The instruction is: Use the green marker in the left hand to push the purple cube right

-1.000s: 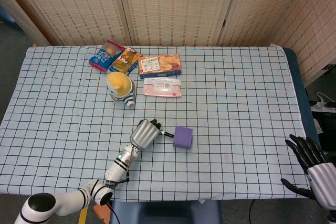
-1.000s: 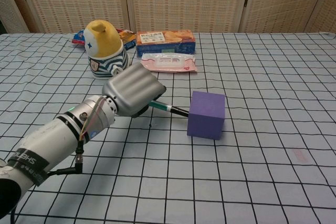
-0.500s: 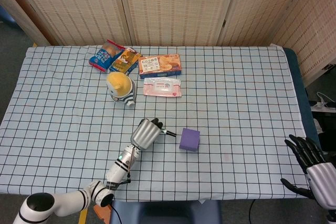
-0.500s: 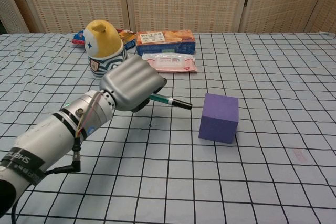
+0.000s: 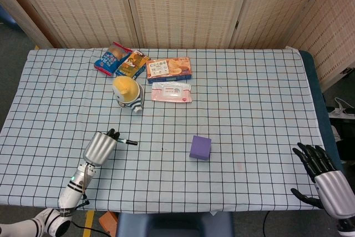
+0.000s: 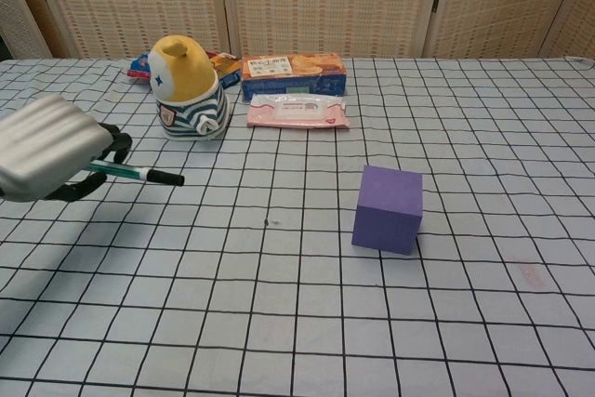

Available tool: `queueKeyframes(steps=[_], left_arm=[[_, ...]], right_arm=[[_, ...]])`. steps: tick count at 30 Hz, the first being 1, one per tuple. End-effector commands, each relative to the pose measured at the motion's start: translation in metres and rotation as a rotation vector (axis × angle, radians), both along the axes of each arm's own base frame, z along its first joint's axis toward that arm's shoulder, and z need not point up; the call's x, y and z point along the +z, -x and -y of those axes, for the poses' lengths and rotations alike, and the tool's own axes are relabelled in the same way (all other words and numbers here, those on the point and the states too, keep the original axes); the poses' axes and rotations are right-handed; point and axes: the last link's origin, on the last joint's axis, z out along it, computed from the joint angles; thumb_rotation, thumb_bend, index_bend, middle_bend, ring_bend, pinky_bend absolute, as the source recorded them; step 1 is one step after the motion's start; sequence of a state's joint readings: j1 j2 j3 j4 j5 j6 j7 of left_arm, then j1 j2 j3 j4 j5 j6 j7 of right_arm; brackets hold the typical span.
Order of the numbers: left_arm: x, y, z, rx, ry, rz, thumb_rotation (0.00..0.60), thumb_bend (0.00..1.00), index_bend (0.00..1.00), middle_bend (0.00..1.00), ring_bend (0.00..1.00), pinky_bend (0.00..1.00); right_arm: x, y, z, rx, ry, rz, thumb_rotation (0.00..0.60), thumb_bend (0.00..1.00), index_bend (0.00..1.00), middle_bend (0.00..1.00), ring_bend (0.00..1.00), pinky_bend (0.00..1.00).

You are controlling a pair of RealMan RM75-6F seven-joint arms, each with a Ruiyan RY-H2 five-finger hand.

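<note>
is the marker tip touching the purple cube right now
Apart. The chest view shows bare checkered cloth between the green marker tip, held in the left hand, and the purple cube.

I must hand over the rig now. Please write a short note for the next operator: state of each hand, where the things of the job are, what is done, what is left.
Left hand: holds the green marker, tip pointing right, well left of the purple cube and not touching it.
Right hand: open, holds nothing, at the near right table edge.
Purple cube: rests alone on the checked cloth, right of the table's middle line, in front of the wipes pack.
Done: the cube went right in the last second; the left hand then drew back.
Left: probably nothing; push again only if more travel is wanted.
</note>
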State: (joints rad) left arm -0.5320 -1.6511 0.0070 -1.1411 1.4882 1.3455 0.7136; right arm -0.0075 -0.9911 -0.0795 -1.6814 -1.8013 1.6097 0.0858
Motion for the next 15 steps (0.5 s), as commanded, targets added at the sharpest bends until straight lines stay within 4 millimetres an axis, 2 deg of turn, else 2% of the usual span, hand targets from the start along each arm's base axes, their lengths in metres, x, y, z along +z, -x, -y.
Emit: queueKeyframes(steps=[1,7,13,15], left_arm=[[0.016,0.04,-0.003,0.097,-0.021,0.012,0.6,0.69,0.8,0.84,1.0,1.0],[0.014,0.074,-0.013,0.199,-0.013,0.022,0.6,0.65,0.76,0.81,1.0,1.0],[0.003,0.079,-0.012,0.207,0.008,0.033,0.6,0.57,0.56,0.71,1.0,1.0],[-0.001,0.081,-0.012,0.224,0.02,0.022,0.6,0.54,0.48,0.64,0.98,1.0]], right_arm=[[-0.005,-0.002,0.002,0.003,-0.01,-0.005,0.6,0.06,0.0,0.0,0.0,0.0],[-0.01,-0.003,0.005,-0.002,-0.013,-0.014,0.6,0.06,0.0,0.0,0.0,0.0],[-0.013,-0.003,0.008,-0.012,-0.019,-0.022,0.6,0.06,0.0,0.0,0.0,0.0],[-0.014,-0.003,0.008,-0.013,-0.02,-0.024,0.6,0.06,0.0,0.0,0.0,0.0]])
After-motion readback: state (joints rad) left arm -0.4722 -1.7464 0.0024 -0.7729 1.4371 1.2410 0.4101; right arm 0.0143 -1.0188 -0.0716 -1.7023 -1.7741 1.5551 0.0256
